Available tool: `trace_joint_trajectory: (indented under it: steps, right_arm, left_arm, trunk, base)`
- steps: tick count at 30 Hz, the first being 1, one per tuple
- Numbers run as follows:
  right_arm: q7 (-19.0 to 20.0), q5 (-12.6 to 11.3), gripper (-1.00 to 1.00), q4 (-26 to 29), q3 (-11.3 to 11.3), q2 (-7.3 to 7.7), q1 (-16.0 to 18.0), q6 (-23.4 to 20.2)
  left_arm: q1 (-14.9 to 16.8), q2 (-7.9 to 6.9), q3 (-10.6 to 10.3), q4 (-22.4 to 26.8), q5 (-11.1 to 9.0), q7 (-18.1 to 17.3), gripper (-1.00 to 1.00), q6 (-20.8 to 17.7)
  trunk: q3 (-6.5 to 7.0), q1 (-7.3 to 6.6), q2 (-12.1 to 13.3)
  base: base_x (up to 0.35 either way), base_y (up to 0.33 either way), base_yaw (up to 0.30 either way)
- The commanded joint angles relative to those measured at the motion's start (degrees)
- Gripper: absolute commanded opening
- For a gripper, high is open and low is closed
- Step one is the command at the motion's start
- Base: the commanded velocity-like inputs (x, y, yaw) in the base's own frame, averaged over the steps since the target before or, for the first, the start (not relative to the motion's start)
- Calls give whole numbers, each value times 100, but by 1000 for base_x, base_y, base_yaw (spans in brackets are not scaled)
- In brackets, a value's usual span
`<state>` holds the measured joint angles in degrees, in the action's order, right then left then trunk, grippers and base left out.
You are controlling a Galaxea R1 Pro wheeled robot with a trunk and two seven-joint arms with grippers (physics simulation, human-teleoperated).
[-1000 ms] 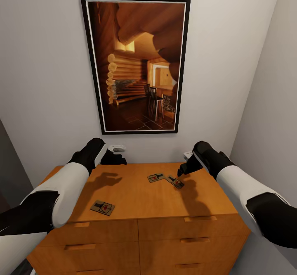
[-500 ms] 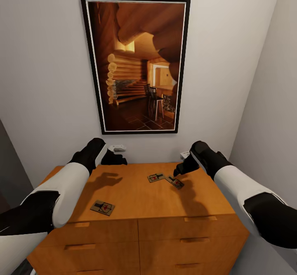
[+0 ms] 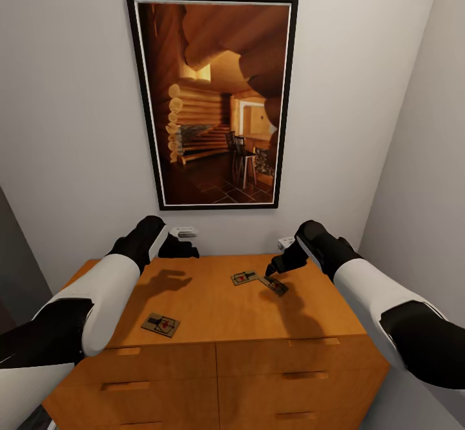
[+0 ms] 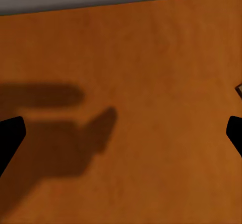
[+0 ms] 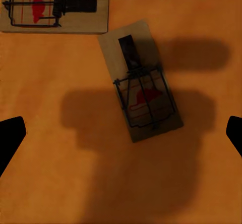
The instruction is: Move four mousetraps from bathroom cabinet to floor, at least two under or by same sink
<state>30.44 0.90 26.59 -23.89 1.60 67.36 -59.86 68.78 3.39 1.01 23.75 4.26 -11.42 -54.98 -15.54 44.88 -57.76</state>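
Note:
Three mousetraps lie on the orange-brown cabinet (image 3: 213, 314): one near the front left (image 3: 161, 325) and two close together toward the back right (image 3: 245, 277) (image 3: 274, 285). My right gripper (image 3: 274, 268) hovers open just above the right-hand one. In the right wrist view that mousetrap (image 5: 141, 96) lies slanted between the wide-apart fingertips (image 5: 10, 139), and the other mousetrap (image 5: 55, 7) lies beyond it. My left gripper (image 3: 187, 250) hangs open over bare cabinet top (image 4: 126, 82) at the back left, holding nothing. The sink and the bathroom floor are out of view.
A dark-framed picture of a log cabin (image 3: 213, 97) hangs on the white wall behind the cabinet. Another wall (image 3: 420, 159) closes in on the right. The drawer fronts (image 3: 213, 378) face me below the top.
My right gripper has shifted slightly left and lower, closer over the right-hand mousetrap. The left arm and the mousetraps have not moved.

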Motion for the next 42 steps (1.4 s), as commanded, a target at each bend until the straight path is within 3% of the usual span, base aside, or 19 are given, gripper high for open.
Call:
trace_joint_trajectory:
  steps: [1, 16, 26, 42]
  right_arm:
    - [31, 10, 100, 8, -35, 8, 6, -14]
    - [43, 21, 100, 5, -37, 44, 6, -14]
    - [2, 28, 100, 4, -37, 40, 6, -14]
    - [-21, 33, 100, 4, -37, 66, 6, -14]
  left_arm:
    - [4, 2, 11, 6, 45, -35, 100, -21]
    - [4, 38, 5, 6, 40, -27, 100, -21]
    - [3, 168, 4, -1, 52, -23, 100, -49]
    - [4, 186, -1, -70, 52, -18, 100, -23]
  trunk:
    - [-8, 1, -6]
    - [-8, 1, -6]
    - [-8, 1, -6]
    - [-8, 1, -6]
  base:
    - [0, 0, 0]
    - [0, 0, 0]
    - [0, 0, 0]
    - [40, 0, 0]
